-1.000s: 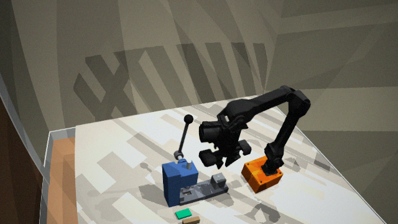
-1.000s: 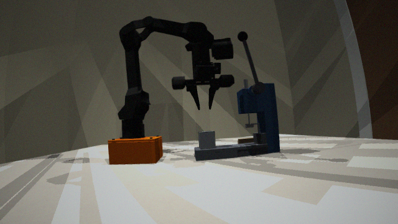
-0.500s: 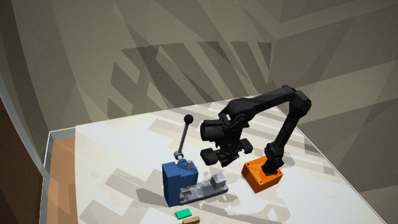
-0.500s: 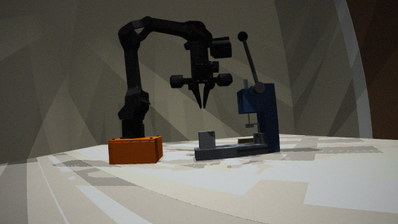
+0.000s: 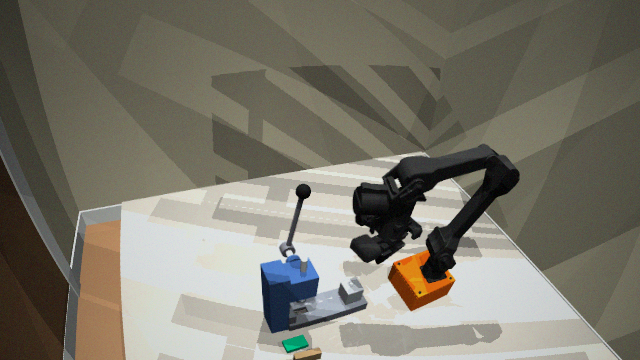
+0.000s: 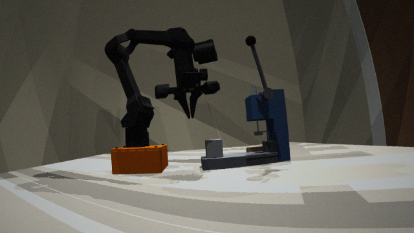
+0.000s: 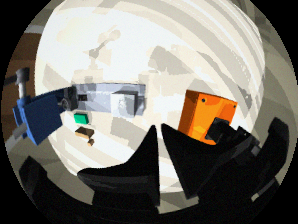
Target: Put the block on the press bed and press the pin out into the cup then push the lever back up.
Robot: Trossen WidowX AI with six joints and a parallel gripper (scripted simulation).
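Gripper (image 5: 381,260) (image 6: 191,117) (image 7: 157,127): one, clenched on nothing, tips down, above the table and short of the block on the arm's side.

Block (image 5: 351,291) (image 6: 214,149) (image 7: 124,104): one, pale grey, upright on the bed (image 5: 327,311) (image 6: 239,160) (image 7: 102,95) at its outer end, well apart from the punch (image 6: 257,128). Pin: cannot be made out.

Lever (image 5: 295,222) (image 6: 259,66) (image 7: 21,87): one, raised.

Step in hand, as judged: sliding the block inward with the closed tips. Method: lower them beside its outer face, clear of the top edge; make contact low and at mid-width; push gently along the bed's length, keeping the block square. Ease off as the pin nears the punch line, and check alignment before touching the lever.

Hazards: high contact may tip the block; off-centre contact may turn it; too long a push may overshoot.
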